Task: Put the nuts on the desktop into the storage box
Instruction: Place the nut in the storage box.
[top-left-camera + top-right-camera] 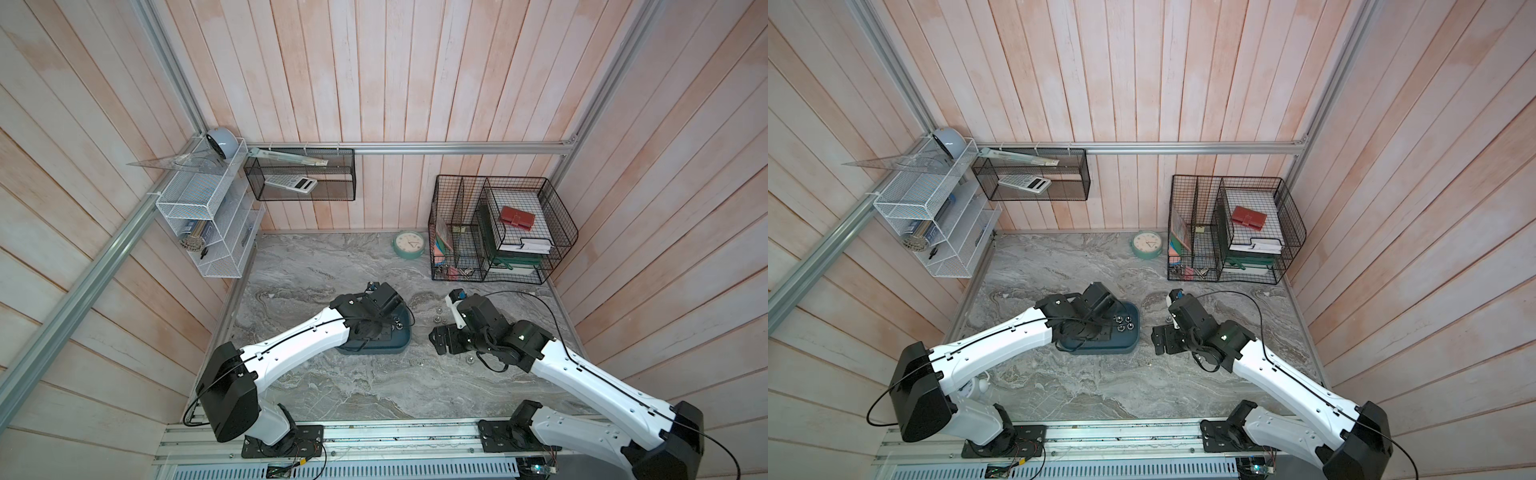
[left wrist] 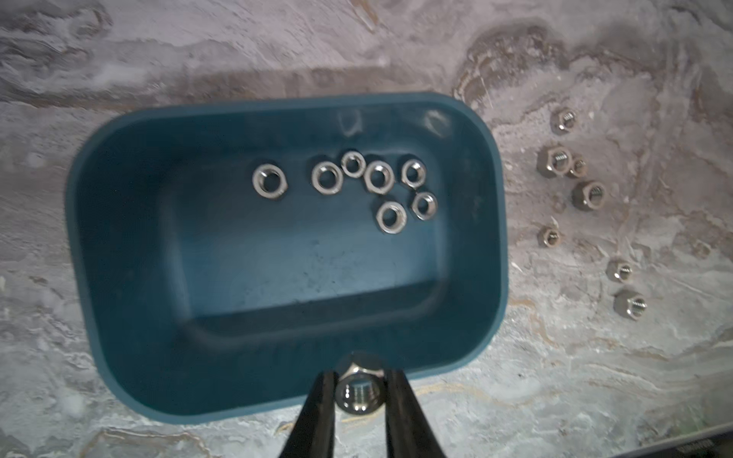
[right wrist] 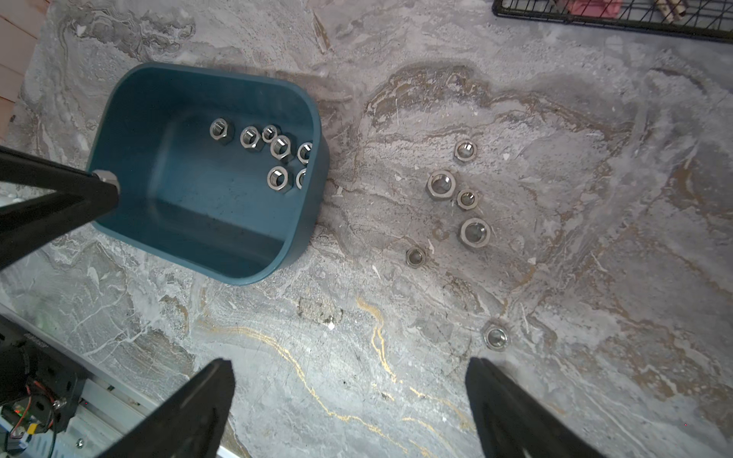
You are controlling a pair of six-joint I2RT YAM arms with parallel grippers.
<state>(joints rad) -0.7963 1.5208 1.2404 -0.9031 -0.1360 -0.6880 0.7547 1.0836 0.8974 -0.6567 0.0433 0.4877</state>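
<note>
Now | left pincer (image 2: 359,380) clenched on a nut (image 2: 359,395), over storage box (image 2: 127,257) rim | right pincer (image 3: 349,365) released, above desktop (image 3: 595,277)

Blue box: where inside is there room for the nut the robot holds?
In the dark teal plastic storage box, the floor is bare along the wall nearest the left gripper, which pinches a shiny silver nut. Toward the opposite wall it is crowded: seven silver nuts cluster there. Outside, loose nuts dot the grey marble desktop past one short end.
</note>
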